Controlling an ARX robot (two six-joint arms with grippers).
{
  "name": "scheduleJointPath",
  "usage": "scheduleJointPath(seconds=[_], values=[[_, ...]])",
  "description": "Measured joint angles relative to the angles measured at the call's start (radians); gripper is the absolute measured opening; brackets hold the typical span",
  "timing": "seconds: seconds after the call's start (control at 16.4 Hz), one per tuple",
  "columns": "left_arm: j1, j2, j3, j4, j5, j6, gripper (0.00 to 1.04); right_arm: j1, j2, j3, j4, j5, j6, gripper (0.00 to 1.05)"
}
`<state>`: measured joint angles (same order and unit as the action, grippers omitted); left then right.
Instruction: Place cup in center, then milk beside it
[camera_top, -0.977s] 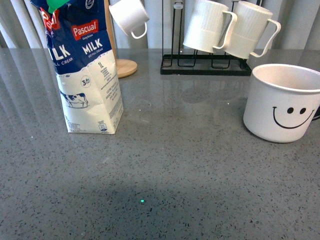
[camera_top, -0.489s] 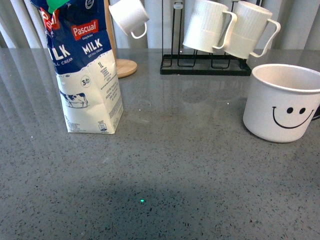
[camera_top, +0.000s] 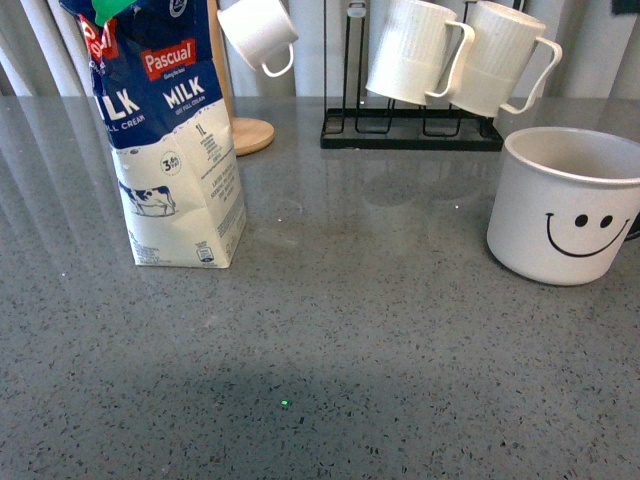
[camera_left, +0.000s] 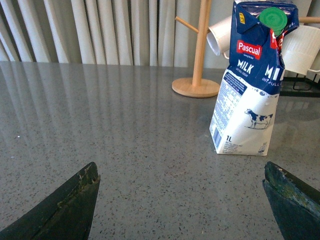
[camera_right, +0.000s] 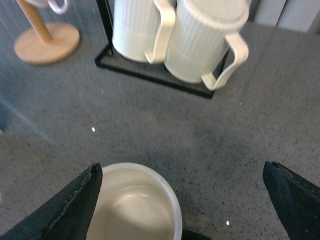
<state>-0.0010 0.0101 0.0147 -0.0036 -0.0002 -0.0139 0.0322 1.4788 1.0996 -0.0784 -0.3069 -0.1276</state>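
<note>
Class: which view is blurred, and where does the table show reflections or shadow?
Right wrist view: soft and smeared, ribbed mugs and cup lack crisp edges. Front view: sharp; glossy table mirrors the mug rack, dark shadow in the foreground. Left wrist view: sharp; the curtain reflects in streaks on the table.

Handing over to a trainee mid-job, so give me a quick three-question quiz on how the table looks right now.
1. True or false: the cup stands at mid-table.
2. What colour is the cap on the milk?
3. The right gripper is nearest to: A milk, B cup, C rack.

Key: 1 false, it stands at the right; 2 green; 3 B.
</note>
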Motion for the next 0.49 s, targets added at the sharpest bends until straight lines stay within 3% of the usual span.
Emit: scheduleJointPath(seconds=[0.24, 0.49], values=[[0.0, 0.0, 0.0, 0.0, 0.0, 0.0, 0.98, 0.0, 0.172, 0.154, -0.224, -0.019, -0.15, 0.98], [0.0, 0.0, 0.0, 0.0, 0.0, 0.0, 0.98, 0.0, 0.238, 0.197, -0.301, -0.028, -0.232, 0.98]])
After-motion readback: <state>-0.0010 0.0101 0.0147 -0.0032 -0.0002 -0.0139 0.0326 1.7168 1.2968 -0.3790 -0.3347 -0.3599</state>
